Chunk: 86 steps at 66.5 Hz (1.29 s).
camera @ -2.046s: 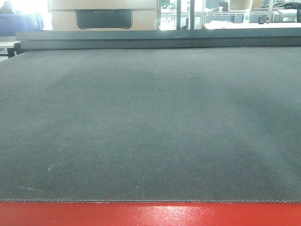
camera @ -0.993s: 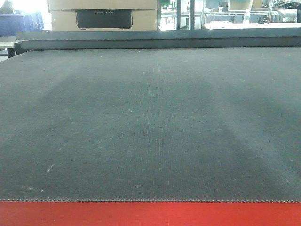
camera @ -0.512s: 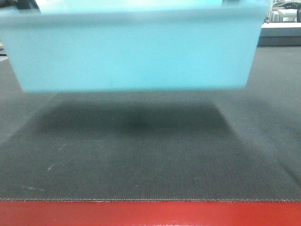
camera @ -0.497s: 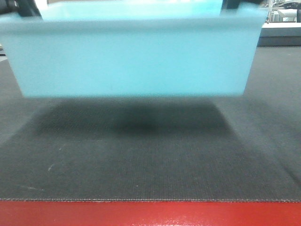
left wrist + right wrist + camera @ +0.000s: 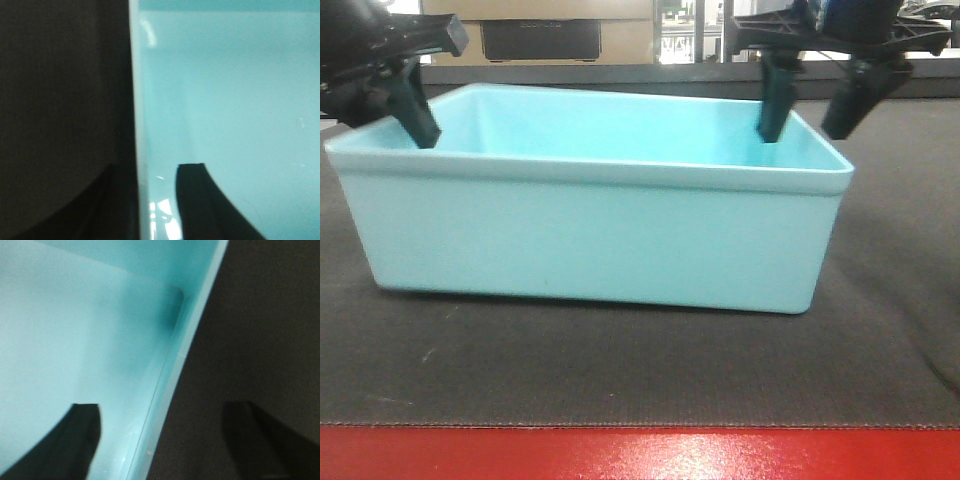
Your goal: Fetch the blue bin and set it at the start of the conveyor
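Blue bin (image 5: 590, 235) down on the conveyor start (image 5: 620, 370) behind its red strip (image 5: 640, 455), left gripper (image 5: 157, 200) still closed on its wall, right gripper (image 5: 165, 440) spread astride the opposite wall, released; next, probably lifting both clear.

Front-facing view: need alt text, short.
A light aqua blue bin sits on the dark grey conveyor belt, just behind its red near edge. The left pincer and right pincer each straddle a side wall of the bin, one finger inside and one outside, with the right clearly open.
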{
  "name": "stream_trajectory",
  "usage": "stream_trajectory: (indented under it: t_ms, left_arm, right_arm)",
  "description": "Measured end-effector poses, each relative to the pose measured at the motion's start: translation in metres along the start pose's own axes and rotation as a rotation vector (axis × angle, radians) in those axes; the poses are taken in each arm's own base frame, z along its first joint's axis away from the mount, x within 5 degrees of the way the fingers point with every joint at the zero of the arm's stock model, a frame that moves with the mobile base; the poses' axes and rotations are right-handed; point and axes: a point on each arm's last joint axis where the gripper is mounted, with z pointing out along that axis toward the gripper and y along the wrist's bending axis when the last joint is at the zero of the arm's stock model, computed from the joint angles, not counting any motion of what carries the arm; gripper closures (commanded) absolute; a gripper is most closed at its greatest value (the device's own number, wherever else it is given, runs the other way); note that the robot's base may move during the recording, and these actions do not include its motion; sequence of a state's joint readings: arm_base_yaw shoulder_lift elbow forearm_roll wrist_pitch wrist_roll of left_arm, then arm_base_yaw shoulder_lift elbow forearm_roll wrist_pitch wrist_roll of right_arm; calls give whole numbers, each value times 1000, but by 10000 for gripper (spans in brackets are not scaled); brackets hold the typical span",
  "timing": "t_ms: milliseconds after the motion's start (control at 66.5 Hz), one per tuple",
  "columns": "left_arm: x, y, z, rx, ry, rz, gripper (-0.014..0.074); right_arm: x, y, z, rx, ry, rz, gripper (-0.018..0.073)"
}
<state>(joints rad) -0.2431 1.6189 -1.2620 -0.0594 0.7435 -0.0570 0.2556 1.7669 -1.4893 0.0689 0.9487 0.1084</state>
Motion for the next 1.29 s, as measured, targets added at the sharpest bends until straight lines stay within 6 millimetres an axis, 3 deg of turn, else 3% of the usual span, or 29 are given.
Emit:
stream_trajectory:
  t_ms: [75, 90, 211, 316, 421, 557, 692, 722, 813, 978, 1159, 1294]
  left_arm:
    - [0, 0, -1, -1, -4, 2, -24]
    - [0, 0, -1, -1, -4, 2, -32]
    - [0, 0, -11, 1, -16, 4, 50]
    - [1, 0, -31, -14, -46, 25, 115]
    - [1, 3, -62, -51, -112, 65, 210]
    - [8, 7, -103, -97, -186, 99, 424]
    - [26, 15, -129, -128, -246, 96, 653]
    - [31, 18, -131, -135, -254, 91, 711]
    - [53, 28, -134, -156, -288, 68, 707]
    - [100, 41, -120, -177, -318, 26, 707]
    - [149, 43, -113, -174, -372, 13, 707]
    - [177, 40, -121, -170, -482, 19, 707]
  right_arm:
    - [0, 0, -2, 1, -3, -4, -5]
    - [0, 0, -2, 2, -4, -5, 1]
    - [1, 0, -14, 0, -23, -5, 56]
    - [1, -1, -35, -5, -75, -7, 141]
    - [4, -4, -67, -6, -153, -1, 284]
    - [12, -15, -107, 26, -251, 2, 513]
    - [31, -27, -128, 67, -296, 10, 726]
    - [37, -30, -131, 74, -303, 16, 721]
    - [55, -38, -132, 90, -323, 34, 721]
    - [95, -48, -124, 108, -371, 47, 721]
    - [141, -50, -114, 103, -482, 36, 721]
    - [175, -51, -112, 94, -591, 27, 721]
